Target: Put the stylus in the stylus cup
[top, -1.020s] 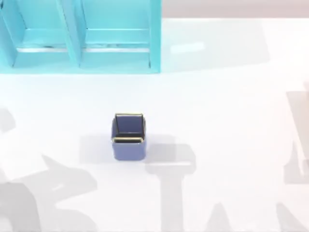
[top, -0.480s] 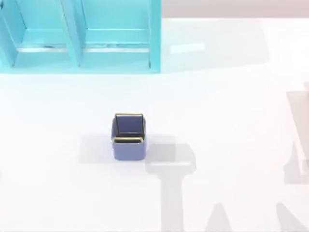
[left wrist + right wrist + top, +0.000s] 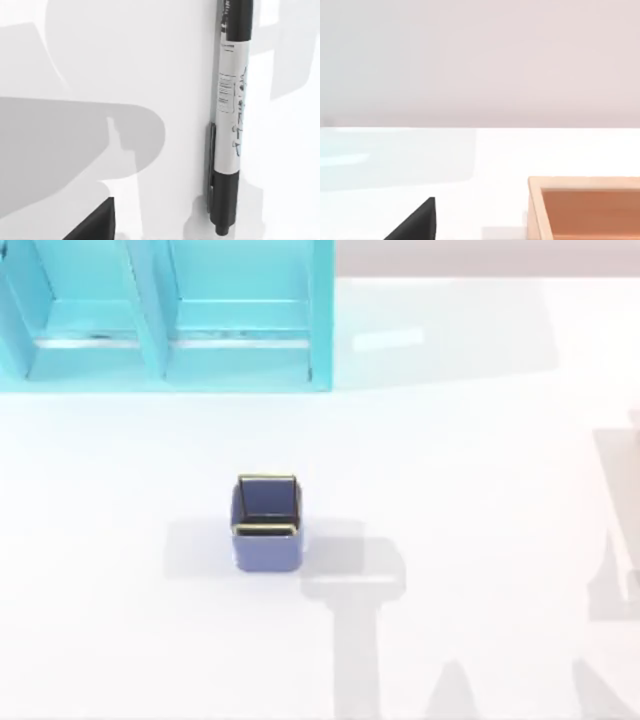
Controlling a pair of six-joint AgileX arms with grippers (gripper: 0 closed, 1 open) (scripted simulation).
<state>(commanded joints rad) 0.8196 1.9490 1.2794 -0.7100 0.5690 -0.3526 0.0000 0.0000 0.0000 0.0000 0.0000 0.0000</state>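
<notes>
The stylus cup [image 3: 268,523] stands upright on the white table, left of centre in the top view. It is blue-violet with square sides and a thin gold rim, and its inside looks dark. The stylus is in the left wrist view. A black part of my left gripper [image 3: 95,222] juts in at the edge of the left wrist view, low over the bare table. A black part of my right gripper [image 3: 417,220] sits at the edge of the right wrist view, above the table.
A large cyan shelf unit [image 3: 165,315] fills the back left of the table. The white-barrelled stylus with black ends [image 3: 231,115] lies flat on the table near my left gripper. A wooden box [image 3: 585,207] sits close to my right gripper.
The arm shadow at the lower left of the table has slid out of the top view. The cup has not moved.
</notes>
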